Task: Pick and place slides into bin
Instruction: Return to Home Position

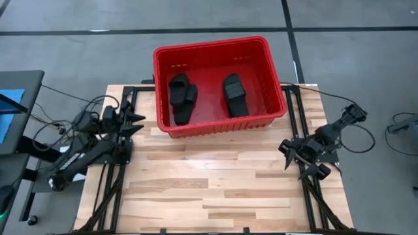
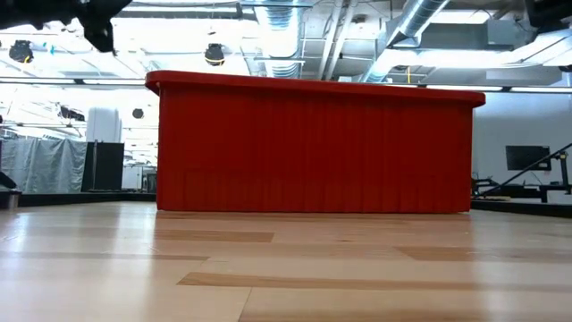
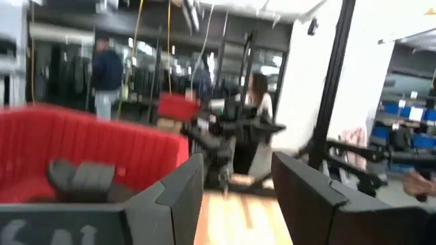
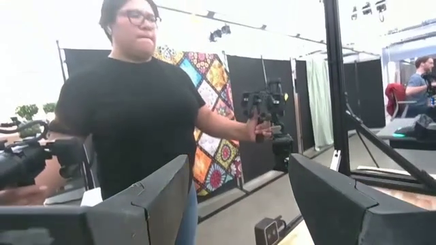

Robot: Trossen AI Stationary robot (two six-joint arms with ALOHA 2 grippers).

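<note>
Lying in the bin, slides run near-to-far; left gripper, right gripper: fingers apart.

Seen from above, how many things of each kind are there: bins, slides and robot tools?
Red bin: 1
Slides: at least 3; one lies apart, the others overlap in a pile
Tools: 2, left tool and right tool, both open
Total: at least 6
</note>
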